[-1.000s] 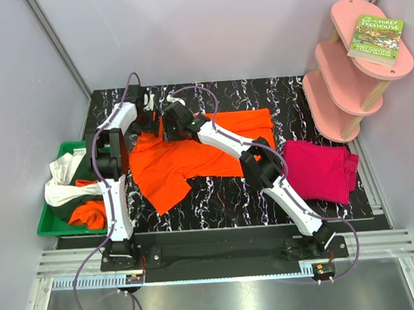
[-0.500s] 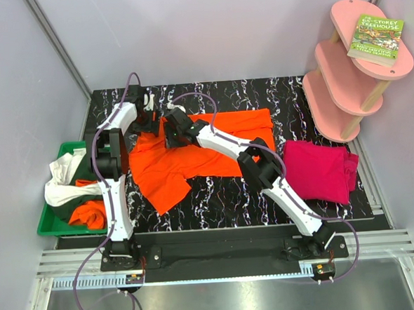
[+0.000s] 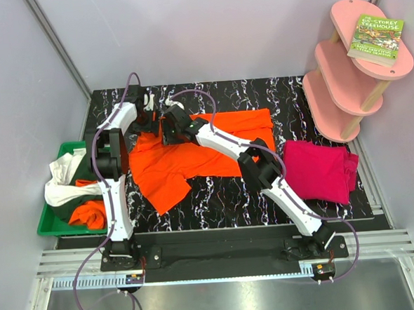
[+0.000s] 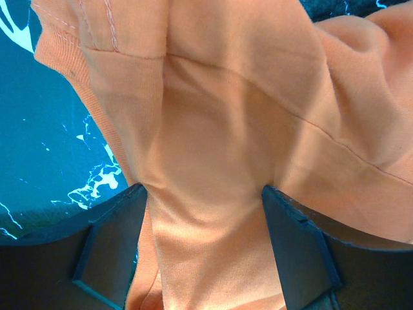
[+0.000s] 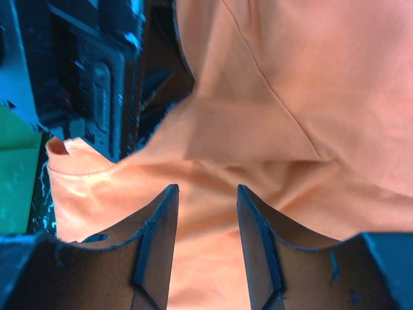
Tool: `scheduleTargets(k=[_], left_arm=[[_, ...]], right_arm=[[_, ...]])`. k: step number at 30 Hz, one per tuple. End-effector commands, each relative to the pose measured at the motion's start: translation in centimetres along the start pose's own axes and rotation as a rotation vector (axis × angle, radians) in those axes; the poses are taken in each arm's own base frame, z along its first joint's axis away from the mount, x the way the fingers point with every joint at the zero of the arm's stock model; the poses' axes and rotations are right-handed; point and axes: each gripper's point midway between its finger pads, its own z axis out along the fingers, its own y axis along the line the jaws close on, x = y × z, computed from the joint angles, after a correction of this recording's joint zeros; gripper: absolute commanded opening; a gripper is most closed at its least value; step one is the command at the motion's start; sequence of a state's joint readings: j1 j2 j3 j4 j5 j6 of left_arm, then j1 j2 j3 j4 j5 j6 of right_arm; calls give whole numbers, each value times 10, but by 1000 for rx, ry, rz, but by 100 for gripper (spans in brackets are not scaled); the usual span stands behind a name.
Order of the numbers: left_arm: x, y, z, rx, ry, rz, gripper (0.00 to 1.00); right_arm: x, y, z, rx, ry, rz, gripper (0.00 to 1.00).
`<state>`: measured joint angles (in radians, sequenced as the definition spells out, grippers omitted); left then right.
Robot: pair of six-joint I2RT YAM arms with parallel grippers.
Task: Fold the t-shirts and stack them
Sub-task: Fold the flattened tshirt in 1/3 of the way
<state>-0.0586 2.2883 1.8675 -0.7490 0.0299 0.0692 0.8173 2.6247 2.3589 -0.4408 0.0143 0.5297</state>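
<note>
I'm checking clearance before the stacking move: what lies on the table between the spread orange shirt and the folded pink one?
Mostly the right arm, crossing over bare marbled table between the orange shirt and the pink shirt; top view.
</note>
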Motion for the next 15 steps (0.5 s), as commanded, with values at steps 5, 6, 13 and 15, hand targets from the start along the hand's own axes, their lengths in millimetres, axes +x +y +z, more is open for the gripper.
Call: scheduleTargets(k=[5,6,13,15], left_arm=[[9,-5,7,23,33,1,78],[10,-6,7,27,34,-1,78],[11,-7,7,30,37,-1,78],[11,-7,6,34,37,1,78]], right_arm=[[-6,15,8,-33,-26,-16,50],[-5,13,9,-28,-27,-17,50],[-11,12,15,-21,-52,-14,50],[-12,12,15,-15,-60,-11,50]])
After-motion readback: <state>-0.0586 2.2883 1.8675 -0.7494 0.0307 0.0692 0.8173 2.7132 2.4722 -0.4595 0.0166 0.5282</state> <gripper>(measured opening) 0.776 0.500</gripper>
